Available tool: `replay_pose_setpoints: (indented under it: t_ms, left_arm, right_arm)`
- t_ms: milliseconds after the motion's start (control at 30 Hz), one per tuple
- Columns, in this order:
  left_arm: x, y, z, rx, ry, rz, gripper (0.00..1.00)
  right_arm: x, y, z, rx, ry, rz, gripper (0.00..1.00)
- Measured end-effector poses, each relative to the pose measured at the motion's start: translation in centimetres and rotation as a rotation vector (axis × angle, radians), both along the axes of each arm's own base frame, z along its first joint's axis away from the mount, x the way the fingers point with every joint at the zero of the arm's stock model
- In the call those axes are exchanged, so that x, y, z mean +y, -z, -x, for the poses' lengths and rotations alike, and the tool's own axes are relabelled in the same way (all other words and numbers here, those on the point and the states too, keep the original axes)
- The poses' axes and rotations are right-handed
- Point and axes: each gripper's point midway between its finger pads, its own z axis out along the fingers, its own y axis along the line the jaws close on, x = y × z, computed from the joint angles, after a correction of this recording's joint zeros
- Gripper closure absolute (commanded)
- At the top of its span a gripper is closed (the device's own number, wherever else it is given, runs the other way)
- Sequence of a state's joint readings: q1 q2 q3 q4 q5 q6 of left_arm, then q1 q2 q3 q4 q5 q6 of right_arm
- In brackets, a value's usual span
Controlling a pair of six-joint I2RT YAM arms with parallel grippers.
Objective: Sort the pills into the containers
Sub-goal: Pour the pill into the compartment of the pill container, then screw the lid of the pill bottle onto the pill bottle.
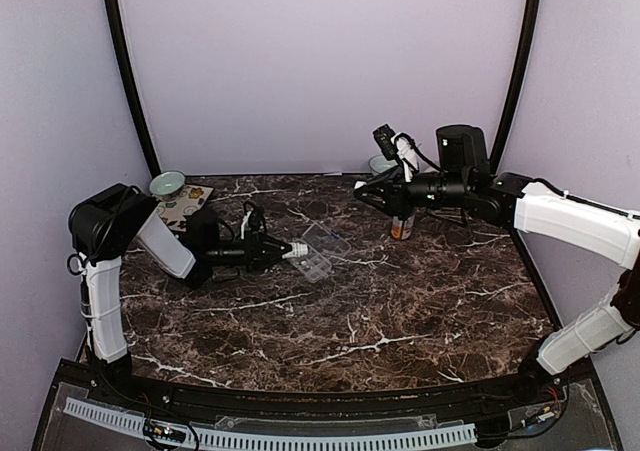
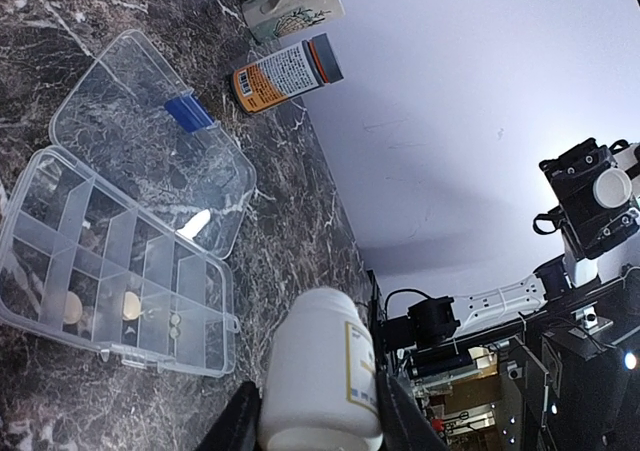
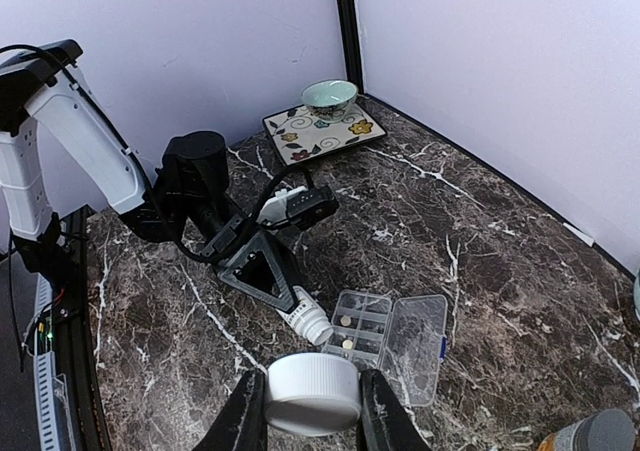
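The clear organiser box (image 1: 318, 252) lies open mid-table, lid folded back; it also shows in the left wrist view (image 2: 110, 271) and the right wrist view (image 3: 385, 333). A few small pills (image 2: 130, 306) lie in its compartments. My left gripper (image 1: 282, 252) is shut on a small white bottle (image 2: 322, 376), tilted with its open mouth at the box's near edge (image 3: 312, 323). My right gripper (image 1: 366, 193) is raised above the table's back right and is shut on the white ribbed cap (image 3: 313, 392).
An amber bottle (image 1: 402, 227) with grey cap and white label stands at the back right, also in the left wrist view (image 2: 288, 73). A patterned plate (image 1: 185, 207) and a pale bowl (image 1: 167, 183) sit at the back left. A mug (image 2: 292, 1) stands near the back wall.
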State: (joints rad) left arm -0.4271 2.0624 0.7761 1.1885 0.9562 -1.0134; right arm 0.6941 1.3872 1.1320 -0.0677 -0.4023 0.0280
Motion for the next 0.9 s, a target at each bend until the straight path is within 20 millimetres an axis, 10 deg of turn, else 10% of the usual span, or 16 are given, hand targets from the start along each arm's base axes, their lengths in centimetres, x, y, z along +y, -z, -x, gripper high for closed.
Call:
replay_pose_setpoints:
  t_ms: [900]
  left_arm:
    - [0.0,-5.8,0.4,0.047,0.057,0.220,1.00]
  right_arm:
    - [1.5,-0.6,0.9,0.026,-0.040,-0.024,1.00]
